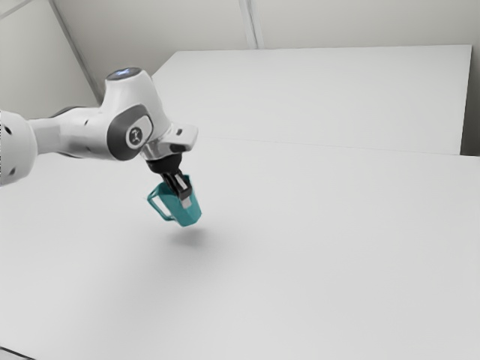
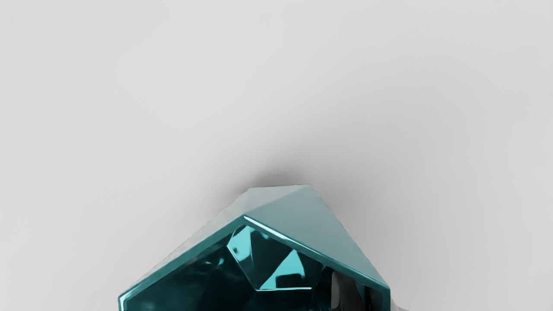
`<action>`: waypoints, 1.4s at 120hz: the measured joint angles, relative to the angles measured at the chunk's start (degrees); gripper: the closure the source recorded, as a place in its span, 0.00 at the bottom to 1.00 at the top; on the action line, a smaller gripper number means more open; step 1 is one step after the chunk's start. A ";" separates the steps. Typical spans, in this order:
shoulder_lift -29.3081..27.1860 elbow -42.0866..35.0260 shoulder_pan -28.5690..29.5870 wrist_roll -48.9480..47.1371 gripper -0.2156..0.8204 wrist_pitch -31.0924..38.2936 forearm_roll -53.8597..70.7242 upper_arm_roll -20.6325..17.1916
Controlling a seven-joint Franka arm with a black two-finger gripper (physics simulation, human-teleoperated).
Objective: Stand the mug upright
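The mug (image 1: 182, 214) is above the table (image 1: 322, 247), left of the middle in the exterior view, its shadow apart beneath it. Its mouth faces up and its base down, but its long axis is tilted, the mouth end leaning to the exterior view's left. The handle (image 1: 154, 208) points to that left too. The gripper (image 1: 185, 197) is clamped on the mug's wall, one finger (image 2: 343, 293) inside the mouth, the other outside.

Teal mug (image 2: 311, 220) over pale table (image 2: 129, 95)
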 joint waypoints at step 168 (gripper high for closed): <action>-0.88 -9.38 4.70 -28.55 0.41 8.34 2.65 -6.90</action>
